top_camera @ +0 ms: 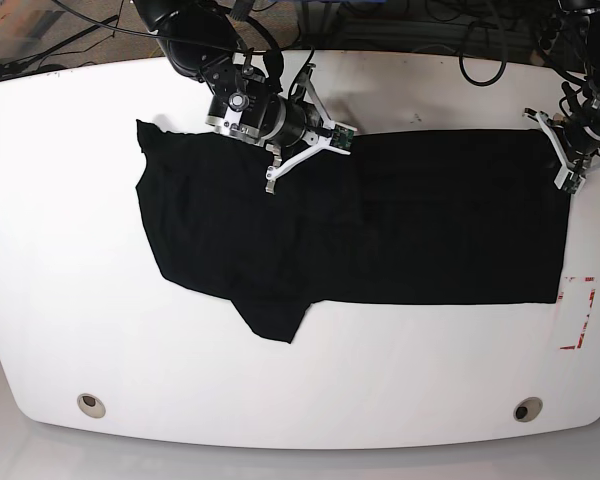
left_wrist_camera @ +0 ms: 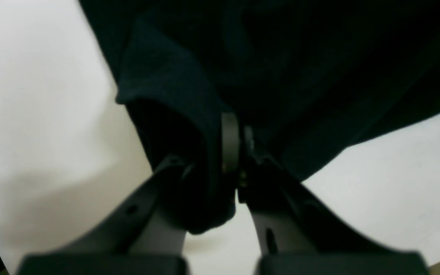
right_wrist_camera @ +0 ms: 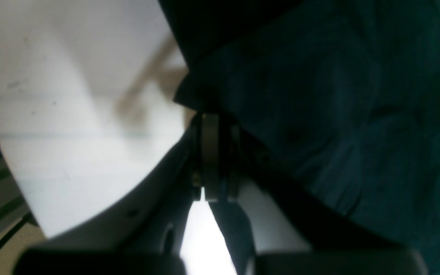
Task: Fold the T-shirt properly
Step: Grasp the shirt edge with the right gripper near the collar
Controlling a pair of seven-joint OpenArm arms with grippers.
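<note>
No print shows on the T-shirt (top_camera: pixel 380 225), just black cloth spread across the white desk (top_camera: pixel 70 300). Both wrist views are blurry, but right fingers (right_wrist_camera: pixel 210 152) and left fingers (left_wrist_camera: pixel 230 141) are each pinched on its far edge.

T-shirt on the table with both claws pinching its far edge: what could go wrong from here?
The right claw pinches only a thin bit of the T-shirt hem, so the cloth might slip out mid-fold. The left claw grips bunched fabric, which could carry wrinkles into the fold. One sleeve pokes out below the body's near edge and may end up creased or uneven.
</note>
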